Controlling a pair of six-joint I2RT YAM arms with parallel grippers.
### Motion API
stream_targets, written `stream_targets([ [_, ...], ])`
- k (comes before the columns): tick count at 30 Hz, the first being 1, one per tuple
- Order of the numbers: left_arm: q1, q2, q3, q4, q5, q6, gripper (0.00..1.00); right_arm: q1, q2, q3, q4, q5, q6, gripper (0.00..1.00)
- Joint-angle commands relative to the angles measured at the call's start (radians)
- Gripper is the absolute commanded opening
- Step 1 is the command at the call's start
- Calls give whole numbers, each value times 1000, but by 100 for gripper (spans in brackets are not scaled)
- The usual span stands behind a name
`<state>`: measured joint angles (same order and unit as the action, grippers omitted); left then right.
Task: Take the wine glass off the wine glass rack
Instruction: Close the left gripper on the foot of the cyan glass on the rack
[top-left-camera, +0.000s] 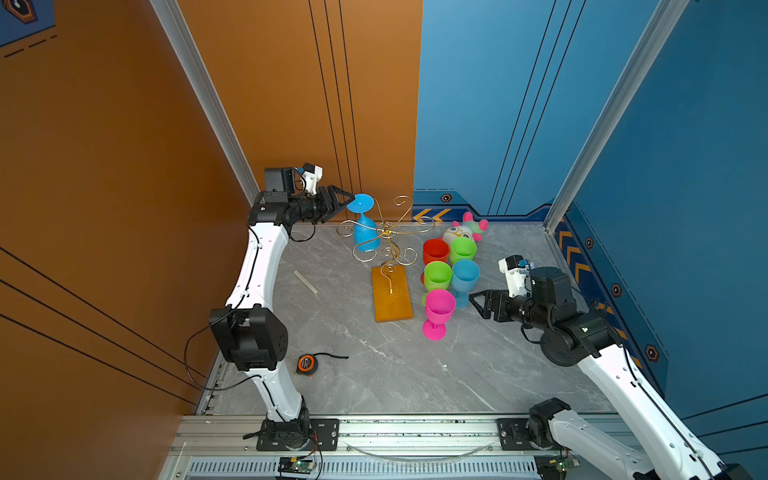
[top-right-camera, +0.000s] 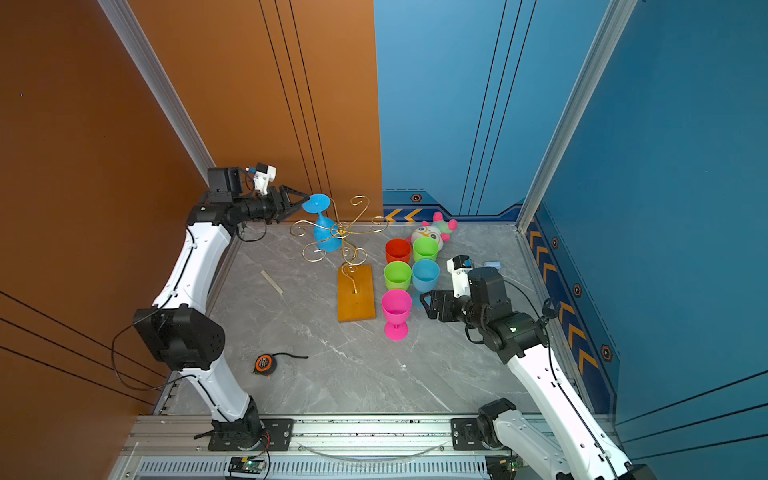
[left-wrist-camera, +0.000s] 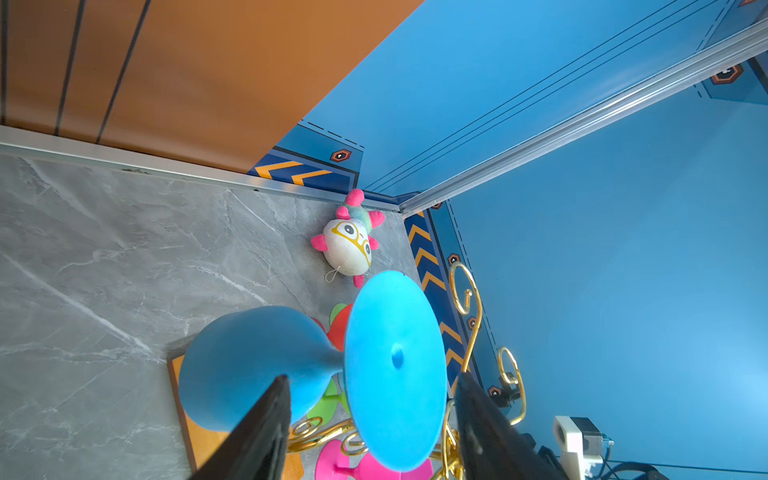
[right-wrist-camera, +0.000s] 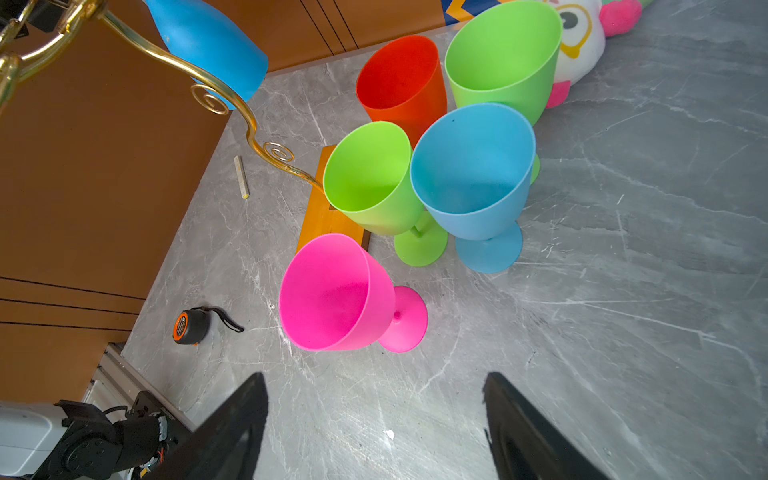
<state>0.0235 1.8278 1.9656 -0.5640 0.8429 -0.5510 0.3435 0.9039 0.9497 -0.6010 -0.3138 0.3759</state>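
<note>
Left gripper (top-left-camera: 348, 201): reaching to the blue wine glass (top-left-camera: 365, 235), which is hanging upside down on the left side of the rack (top-left-camera: 392, 305). The fingers (left-wrist-camera: 266, 419) are partly spread astride its foot, not clamping. Right gripper (right-wrist-camera: 374, 376): hovering wide open, empty, near the pink glass (right-wrist-camera: 332, 291).

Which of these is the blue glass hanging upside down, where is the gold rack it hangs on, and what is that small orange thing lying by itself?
blue wine glass (top-left-camera: 366, 241): in a top view, on its bowl.
wine glass rack (top-left-camera: 395, 305): in a top view, on its wooden base.
tape measure (top-left-camera: 306, 364): in a top view, on its orange-and-black case.
</note>
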Motion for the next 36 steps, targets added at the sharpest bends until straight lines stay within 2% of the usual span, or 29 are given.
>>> stream_targets([
  [1, -11, 19, 35, 4, 58, -7, 58, -11, -15, -18, 23, -12, 20, 83],
  [16, -15, 46, 25, 4, 94, -18, 42, -30, -26, -31, 32, -27, 35, 83],
  [25, -6, 47, 28, 5, 97, -29, 21, -35, -29, -36, 38, -32, 41, 83],
  [36, 6, 39, 25, 5, 93, -40, 9, -40, -33, -44, 47, -36, 49, 83],
])
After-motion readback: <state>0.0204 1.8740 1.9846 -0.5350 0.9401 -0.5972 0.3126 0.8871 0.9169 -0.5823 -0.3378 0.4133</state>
